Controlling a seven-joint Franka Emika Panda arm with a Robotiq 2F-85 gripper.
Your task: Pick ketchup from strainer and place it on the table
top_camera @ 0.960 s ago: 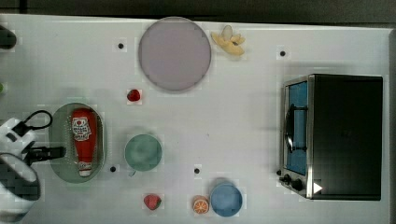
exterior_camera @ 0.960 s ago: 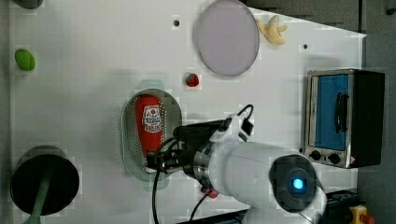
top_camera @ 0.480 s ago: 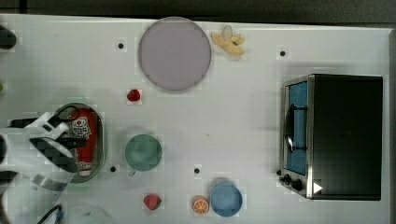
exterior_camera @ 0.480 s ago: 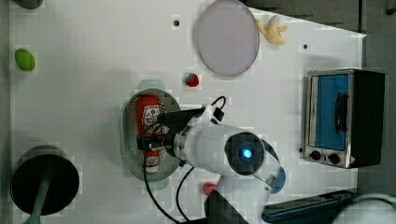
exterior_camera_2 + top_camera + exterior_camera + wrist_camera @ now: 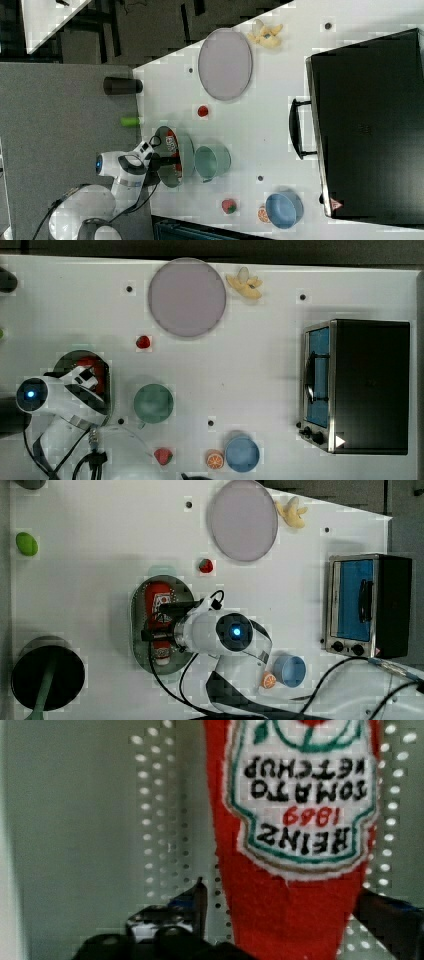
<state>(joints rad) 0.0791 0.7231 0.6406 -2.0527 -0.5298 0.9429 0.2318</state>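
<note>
Red ketchup (image 5: 290, 870) lies between the open jaws in the wrist view; the left view shows the arm (image 5: 225, 632) low over the strainer (image 5: 139, 630).

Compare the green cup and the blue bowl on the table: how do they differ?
The green cup stands beside the strainer; the blue bowl stands beside an orange slice. In the top view the cup looks wider than the bowl. Both are round, upright and look empty.
</note>
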